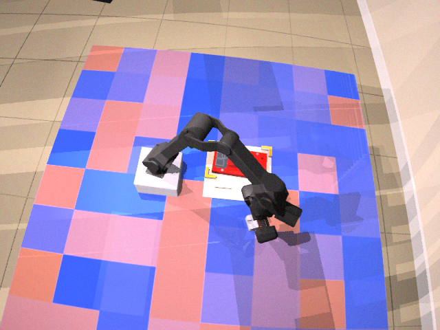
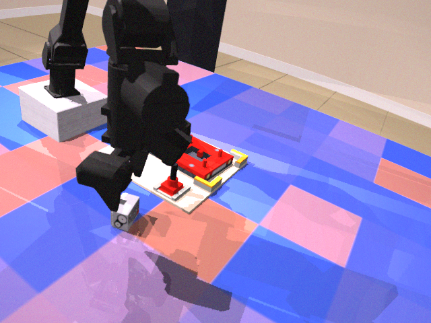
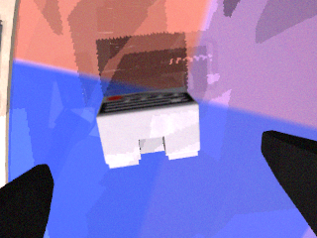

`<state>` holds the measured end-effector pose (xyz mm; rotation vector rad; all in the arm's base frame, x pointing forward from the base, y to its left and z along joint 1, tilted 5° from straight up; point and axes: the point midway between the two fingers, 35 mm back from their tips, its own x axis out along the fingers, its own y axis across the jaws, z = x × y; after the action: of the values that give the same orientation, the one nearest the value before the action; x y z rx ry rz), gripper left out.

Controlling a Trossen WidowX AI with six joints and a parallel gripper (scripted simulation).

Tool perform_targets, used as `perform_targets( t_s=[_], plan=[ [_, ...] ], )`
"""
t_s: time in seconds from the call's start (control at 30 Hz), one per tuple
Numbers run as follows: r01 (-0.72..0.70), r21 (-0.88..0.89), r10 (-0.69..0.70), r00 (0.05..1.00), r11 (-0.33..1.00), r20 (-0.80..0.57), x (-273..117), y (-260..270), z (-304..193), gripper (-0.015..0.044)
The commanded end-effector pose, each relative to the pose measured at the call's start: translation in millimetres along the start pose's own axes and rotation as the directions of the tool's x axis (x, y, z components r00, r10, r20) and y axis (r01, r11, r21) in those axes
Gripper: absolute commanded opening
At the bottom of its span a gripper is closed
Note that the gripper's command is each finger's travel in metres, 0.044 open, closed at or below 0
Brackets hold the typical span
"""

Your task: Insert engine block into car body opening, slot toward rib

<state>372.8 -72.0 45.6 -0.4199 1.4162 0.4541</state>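
Note:
The light grey engine block (image 1: pixel 251 223) (image 2: pixel 126 215) (image 3: pixel 149 131) stands on the checkered mat, off the board's near side. Its notch shows at the lower edge in the wrist view. My gripper (image 2: pixel 142 186) (image 3: pixel 159 158) is wide open, low over the block; in the wrist view the block shows between and ahead of the two fingers, with mat visible on both sides of it. The red car body (image 1: pixel 262 161) (image 2: pixel 217 161) lies on the pale board (image 1: pixel 227 192) (image 2: pixel 191 204). Its opening (image 2: pixel 193 151) is partly behind my gripper in the exterior view and hidden in the top view.
A red part with an upright black lever (image 2: pixel 171 186) stands on a small white pad on the board, close to my gripper in the exterior view. Yellow corner brackets (image 1: pixel 210 172) (image 2: pixel 209 182) surround the car body, which has upright red pegs. My arm's white base (image 1: pixel 158 184) (image 2: pixel 81 118) stands left.

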Motion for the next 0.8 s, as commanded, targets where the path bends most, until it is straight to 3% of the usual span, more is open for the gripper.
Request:
perform_targets(
  t_s=[0.0, 0.77],
  plan=[
    [0.001, 0.004, -0.001, 1.0, 1.0, -0.007, 7, 1, -1, 0.044],
    [0.0, 0.004, 0.0, 1.0, 1.0, -0.007, 44, 1, -2, 0.044]
  ],
)
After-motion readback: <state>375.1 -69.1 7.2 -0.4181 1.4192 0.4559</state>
